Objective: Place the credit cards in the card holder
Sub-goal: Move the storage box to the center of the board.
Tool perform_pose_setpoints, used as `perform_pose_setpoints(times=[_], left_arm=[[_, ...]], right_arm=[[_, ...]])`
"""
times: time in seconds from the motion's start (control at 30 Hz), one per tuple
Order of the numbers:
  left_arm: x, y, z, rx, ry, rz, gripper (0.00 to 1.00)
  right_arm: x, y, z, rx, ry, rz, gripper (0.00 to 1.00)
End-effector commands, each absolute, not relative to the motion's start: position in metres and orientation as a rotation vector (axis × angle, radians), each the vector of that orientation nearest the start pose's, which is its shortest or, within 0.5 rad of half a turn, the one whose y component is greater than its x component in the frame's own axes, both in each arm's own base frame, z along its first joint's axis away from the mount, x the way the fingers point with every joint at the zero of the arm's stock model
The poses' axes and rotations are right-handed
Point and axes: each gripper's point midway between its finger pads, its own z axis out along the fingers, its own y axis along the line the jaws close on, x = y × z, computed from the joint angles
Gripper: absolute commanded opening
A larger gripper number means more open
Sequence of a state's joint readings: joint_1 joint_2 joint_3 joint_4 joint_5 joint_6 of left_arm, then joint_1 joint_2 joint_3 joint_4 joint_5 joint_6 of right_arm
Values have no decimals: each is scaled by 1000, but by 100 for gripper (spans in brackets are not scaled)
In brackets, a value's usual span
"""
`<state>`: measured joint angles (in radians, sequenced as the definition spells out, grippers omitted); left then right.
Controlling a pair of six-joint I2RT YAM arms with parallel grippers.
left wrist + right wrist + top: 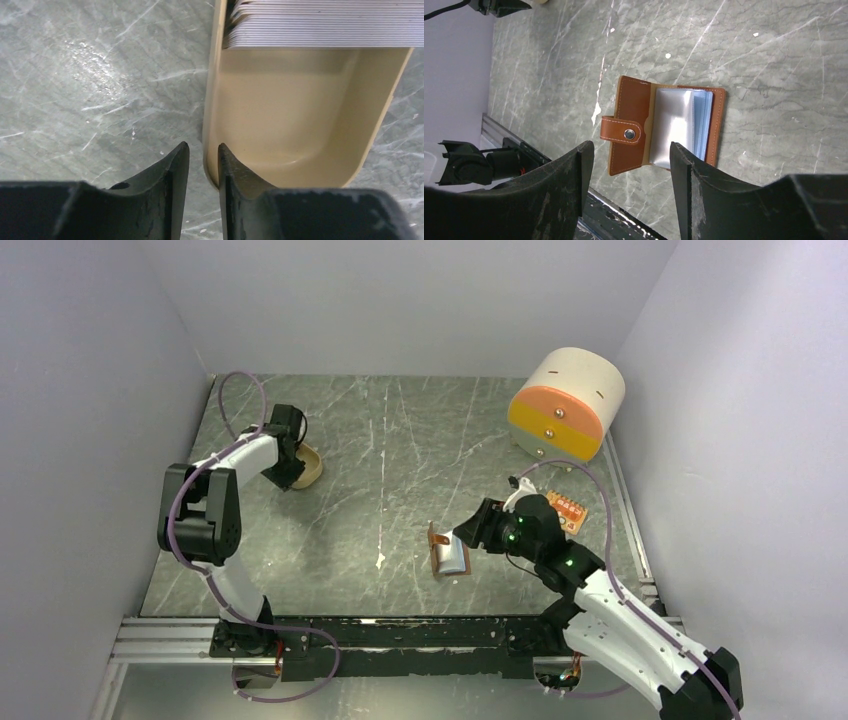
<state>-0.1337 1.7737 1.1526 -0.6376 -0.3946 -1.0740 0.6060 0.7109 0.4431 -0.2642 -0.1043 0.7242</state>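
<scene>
While the grey marbled table (400, 440) is filling most of the overhead view, a cream-and-orange drum box (566, 403) is sitting at its upper right. Right of centre, the right gripper (630, 146) is hovering with fingers spread wide above the card holder (631, 105), touching nothing. At the upper left, the left gripper (202, 152) is reaching a tan dish (300, 110); its fingers (177, 170) are standing narrowly parted astride the dish's left wall, and I cannot tell whether they are pinching it. The card holder is lying open on the table, clear sleeves up, snap stud (629, 134) showing. The credit cards (325, 25) are lying stacked in the dish, at the top of the left wrist view.
</scene>
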Motion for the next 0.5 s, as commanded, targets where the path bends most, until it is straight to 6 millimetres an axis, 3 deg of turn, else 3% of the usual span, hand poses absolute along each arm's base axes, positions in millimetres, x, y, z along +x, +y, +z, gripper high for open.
perform_pose_setpoints(times=[0.0,0.17,0.47], left_arm=[[379,-25,36,-1253,2328,147,28],[386,-36,43,-1193,2350,138,9],[399,-76,59,-1010,2395,149,9]], right_arm=[[194,186,131,70,2221,867,60],[194,186,131,78,2219,876,60],[197,187,139,80,2204,879,60]])
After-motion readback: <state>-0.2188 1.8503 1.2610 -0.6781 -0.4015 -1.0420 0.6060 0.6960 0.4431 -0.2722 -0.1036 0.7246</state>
